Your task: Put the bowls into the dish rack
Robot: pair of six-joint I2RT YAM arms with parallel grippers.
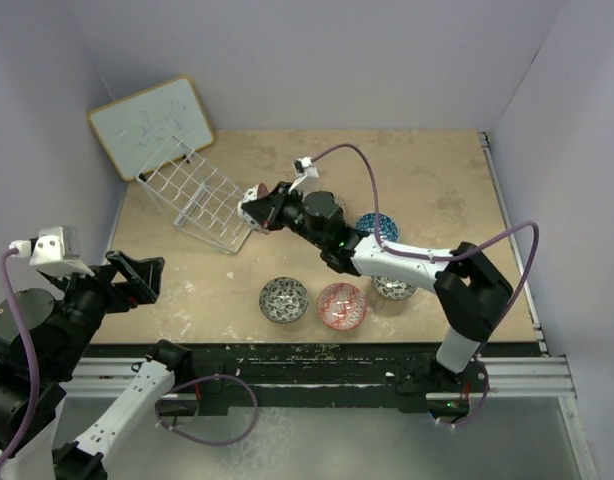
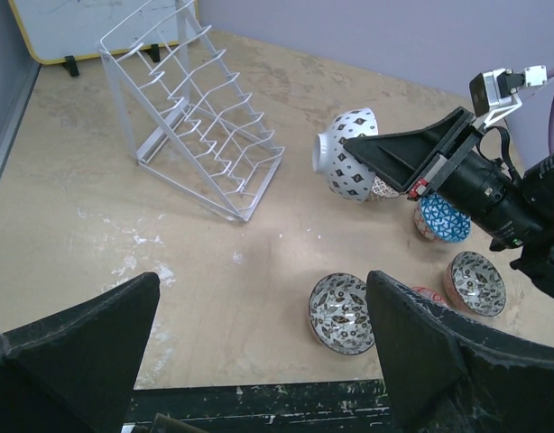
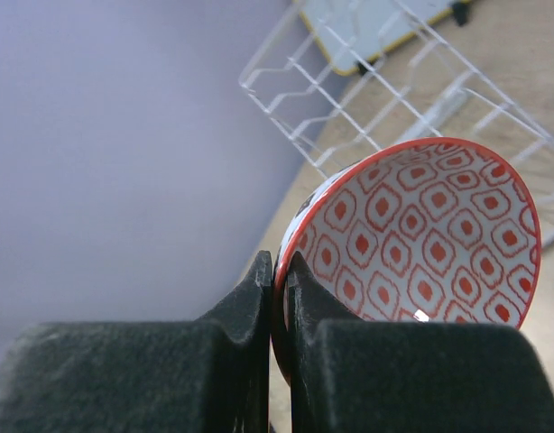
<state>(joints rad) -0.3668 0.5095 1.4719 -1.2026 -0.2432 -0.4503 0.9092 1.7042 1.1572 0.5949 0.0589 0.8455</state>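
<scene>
As seen from right wrist: right gripper (image 3: 275, 271) pinching rim of bowl (image 3: 421, 234), red-patterned inside.
Left wrist: dark-diamond outside; held aloft just right of dish rack (image 2: 191, 117).
Left gripper (image 2: 263, 280): spread, near left.

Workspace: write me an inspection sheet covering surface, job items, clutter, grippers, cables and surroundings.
Surface: tan tabletop, whitish scuffs near the rack.
Job's things: white wire dish rack empty, far left; red-patterned bowl held in the air beside it; blue bowl, grey bowl, red bowl and second grey bowl on the table.
Clutter: wood-framed whiteboard leaning at the far-left wall.
Grippers: left gripper open, empty; right gripper shut on the held bowl's rim.
Cables: purple cable arcs from the right wrist; another purple loop by the left base.
Surroundings: plain lavender walls on three sides.
</scene>
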